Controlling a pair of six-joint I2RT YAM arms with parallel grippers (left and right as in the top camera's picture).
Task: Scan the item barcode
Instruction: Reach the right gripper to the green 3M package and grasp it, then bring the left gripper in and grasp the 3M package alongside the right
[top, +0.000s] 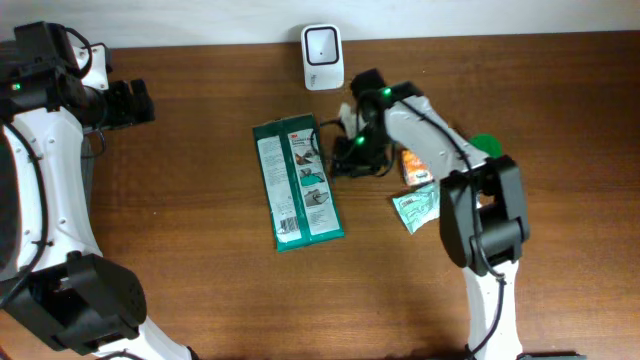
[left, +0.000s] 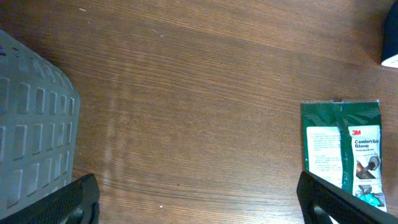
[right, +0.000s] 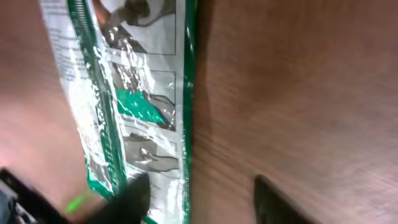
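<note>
1. A green-and-white 3M glove packet (top: 297, 185) lies flat and printed face up near the middle of the wooden table (top: 180, 260). Its long side runs away from the robot and is slightly skewed.
2. The right gripper (top: 348, 152) is down at the packet's right edge, toward its far end. In the wrist view its jaws stand partly apart. One finger (right: 132, 198) is over the packet's shiny film and the other is over bare wood, with the packet's edge between them. Nothing is clamped; whether either finger touches the film cannot be told.
3. The left gripper (top: 132, 103) sits well apart at the far left of the table, its jaws spread wide and holding nothing. Its own camera looks down on bare wood, with one end of the glove packet showing at the right of the view.
4. A white scanner (top: 322, 44) stands at the table's far edge, just beyond the packet's far end and not touching it.
5. A grey perforated basket (left: 31, 130) fills the left side of the left wrist view, well apart from the packet.
6. To the right of the right gripper lie an orange packet (top: 413, 165) and, nearer the robot, a small green sachet (top: 418, 208). The right arm partly covers both.
7. A green round object (top: 485, 146) peeks out beside the arm's elbow.
8. The print on the glove packet is small, but its barcode can be picked out near the packet's near end.
</note>
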